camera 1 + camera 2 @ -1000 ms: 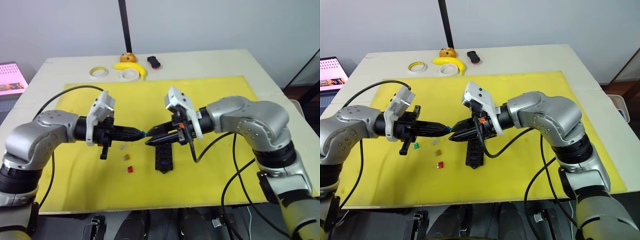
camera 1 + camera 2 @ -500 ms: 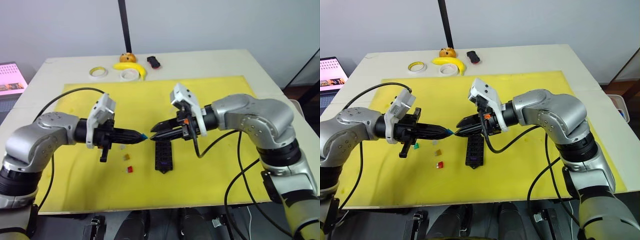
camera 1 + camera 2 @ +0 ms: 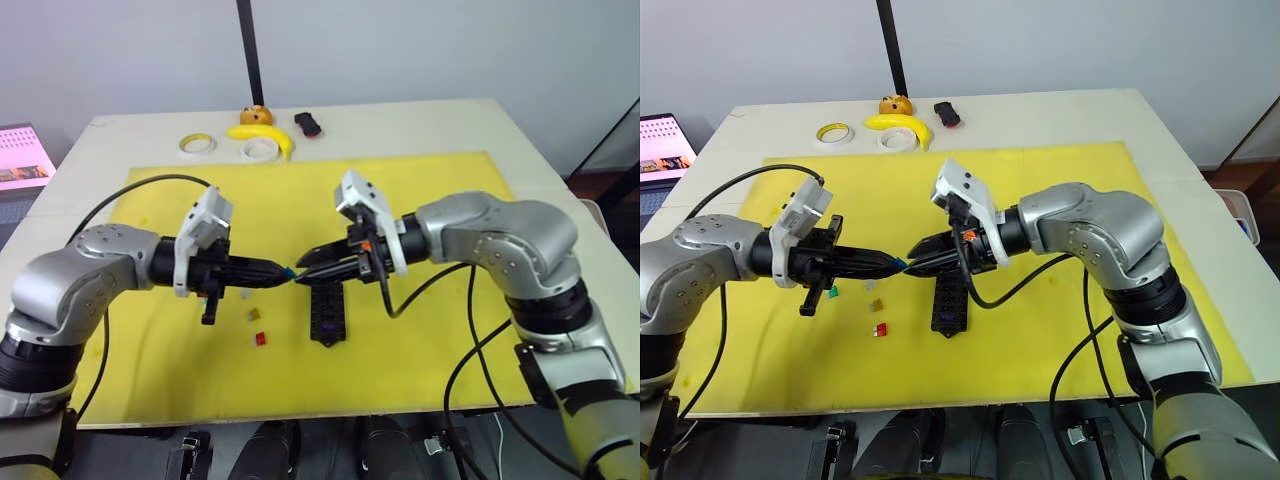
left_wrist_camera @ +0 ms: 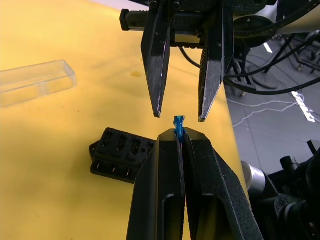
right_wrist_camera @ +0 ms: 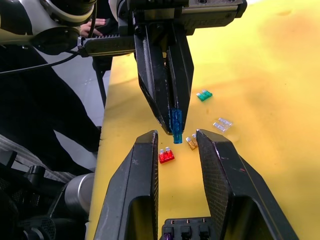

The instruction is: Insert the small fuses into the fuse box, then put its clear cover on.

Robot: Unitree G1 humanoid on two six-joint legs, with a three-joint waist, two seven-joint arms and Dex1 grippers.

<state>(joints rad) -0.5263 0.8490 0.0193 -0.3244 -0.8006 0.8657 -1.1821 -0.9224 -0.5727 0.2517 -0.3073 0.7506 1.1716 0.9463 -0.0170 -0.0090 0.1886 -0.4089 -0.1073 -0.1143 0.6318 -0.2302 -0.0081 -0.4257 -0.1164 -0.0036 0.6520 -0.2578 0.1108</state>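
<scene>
left jaws (image 4: 179, 131) gripping blue fuse (image 4: 178, 123) | right jaws (image 5: 176, 136) open, flanking it | fuse box (image 3: 326, 312) below

A tiny translucent blue blade fuse (image 5: 176, 123) is sticking out between pinching gripper tips above the black slotted fuse box (image 3: 327, 312), teal, grey, amber and red fuses (image 5: 166, 155) lying beside it.

Two tape rolls (image 3: 197, 146), banana (image 3: 262, 135), black-and-red object (image 3: 307, 124) beyond yellow mat (image 3: 420, 180)
</scene>
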